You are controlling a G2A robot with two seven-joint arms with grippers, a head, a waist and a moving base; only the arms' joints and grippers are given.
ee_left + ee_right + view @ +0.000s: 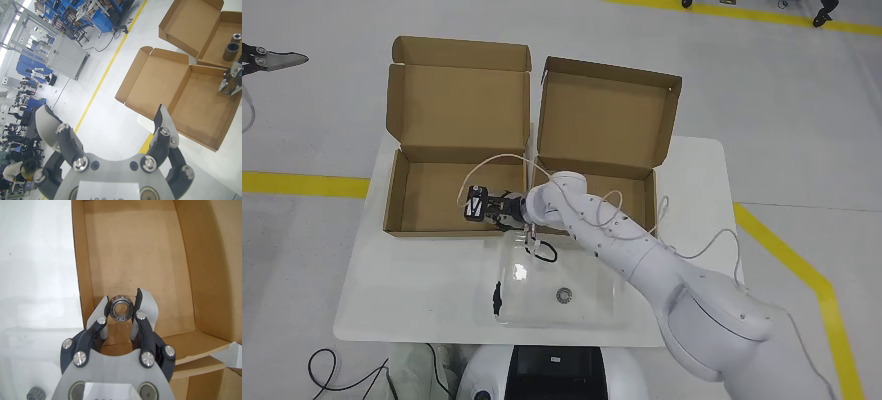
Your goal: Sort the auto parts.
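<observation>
The right fingers (pixel 145 302) pinch a small roller bearing (pixel 120 310) by its outer ring, over the floor of the left cardboard box (pixel 432 195), in the part of that box nearer the robot. In the right cardboard box (pixel 637 200) beside it on the white bench (pixel 412 290) stand two dark metal sleeves (pixel 231 51), and another bearing (pixel 36 393) lies outside the boxes. The left fingers (pixel 46 118) are spread wide with nothing between them, well apart from the boxes.

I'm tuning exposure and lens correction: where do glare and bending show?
Right wrist view: the white table glares beside the cardboard box, whose walls look bowed behind the bearing in the right gripper. Left wrist view: far windows blow out. Top view: a small glare spot on the clear tray.
</observation>
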